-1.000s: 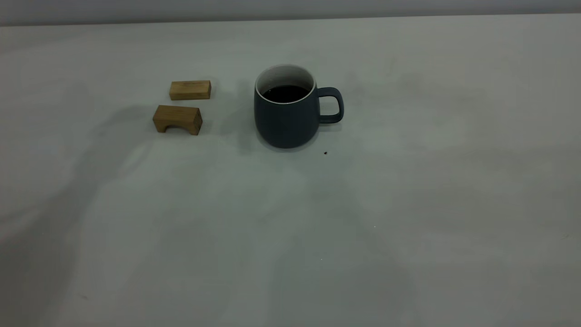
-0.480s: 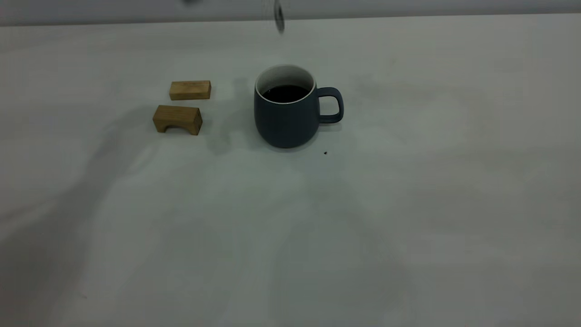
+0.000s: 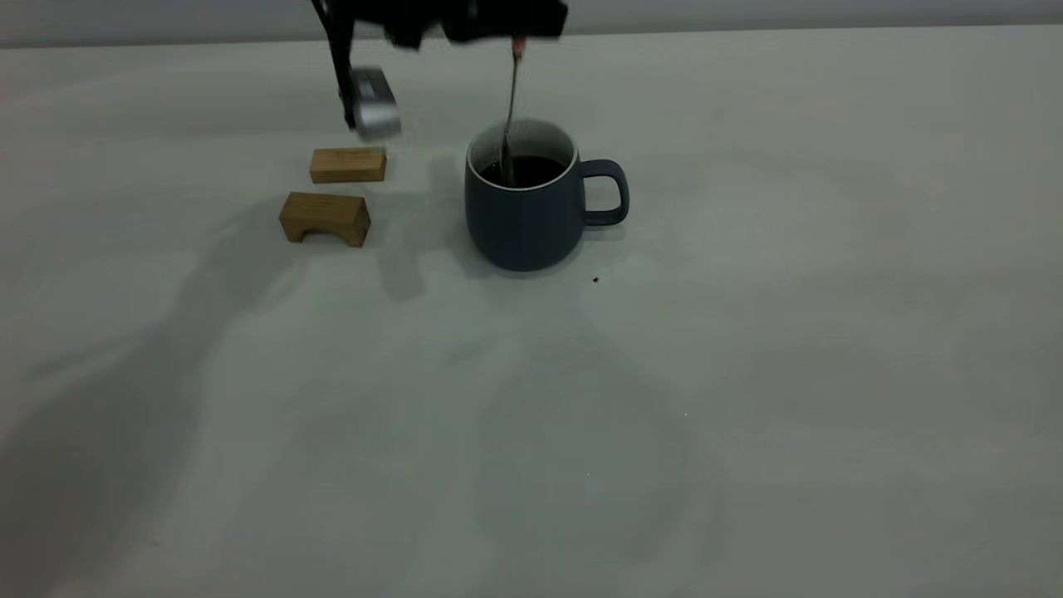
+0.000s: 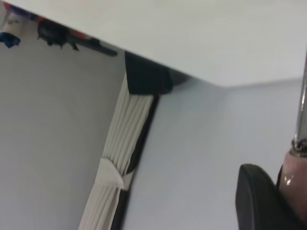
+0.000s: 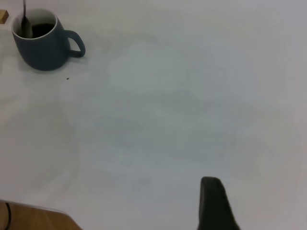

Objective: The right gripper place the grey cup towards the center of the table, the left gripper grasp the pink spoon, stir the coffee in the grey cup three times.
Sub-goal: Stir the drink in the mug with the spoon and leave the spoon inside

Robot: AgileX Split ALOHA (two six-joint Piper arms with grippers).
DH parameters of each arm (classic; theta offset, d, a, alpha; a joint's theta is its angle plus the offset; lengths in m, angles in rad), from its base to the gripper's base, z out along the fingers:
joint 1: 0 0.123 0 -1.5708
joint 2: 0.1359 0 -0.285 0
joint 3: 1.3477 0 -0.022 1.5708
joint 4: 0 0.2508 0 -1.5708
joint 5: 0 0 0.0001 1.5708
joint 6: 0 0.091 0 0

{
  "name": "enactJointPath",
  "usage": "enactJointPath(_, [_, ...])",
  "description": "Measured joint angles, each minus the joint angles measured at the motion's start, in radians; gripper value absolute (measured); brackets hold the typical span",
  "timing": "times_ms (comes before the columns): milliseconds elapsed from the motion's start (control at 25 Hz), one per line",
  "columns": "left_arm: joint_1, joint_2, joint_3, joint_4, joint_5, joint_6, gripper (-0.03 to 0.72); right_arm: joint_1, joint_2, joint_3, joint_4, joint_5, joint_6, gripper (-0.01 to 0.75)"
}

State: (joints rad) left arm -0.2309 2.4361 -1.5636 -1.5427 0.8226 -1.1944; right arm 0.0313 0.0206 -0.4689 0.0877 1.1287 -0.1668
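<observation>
The grey cup point(image 3: 526, 208) stands near the table's point(image 3: 747, 374) far edge, already placed. The pink spoon point(image 3: 511, 100), gripped by the left end effector point(image 3: 515, 37), dips into the coffee point(image 3: 525, 170). Stirring looks just begun. The right end effector point(image 5: 216, 203) waits well apart; it is partly open.

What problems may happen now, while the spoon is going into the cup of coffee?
The pink spoon, held by the left gripper, hangs with its bowl in the coffee close to the rim of the grey cup; stirring might hit the wall and splash or push the cup. The two wooden blocks lie near the arm, so a wide move may knock them.
</observation>
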Motion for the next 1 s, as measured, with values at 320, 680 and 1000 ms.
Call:
enactJointPath(320, [-0.037,0.071,-0.001,-0.072,-0.010,0.068,0.112,0.000,0.000,0.000,0.000,0.000,0.000,0.491])
enactJointPath(680, [-0.012,0.079,-0.001,-0.010,-0.066,0.089,0.112,0.000,0.000,0.000,0.000,0.000,0.000,0.491])
enactJointPath(1000, [-0.019,0.128,-0.107,-0.046,-0.128,0.115,0.112,0.000,0.000,0.000,0.000,0.000,0.000,0.491])
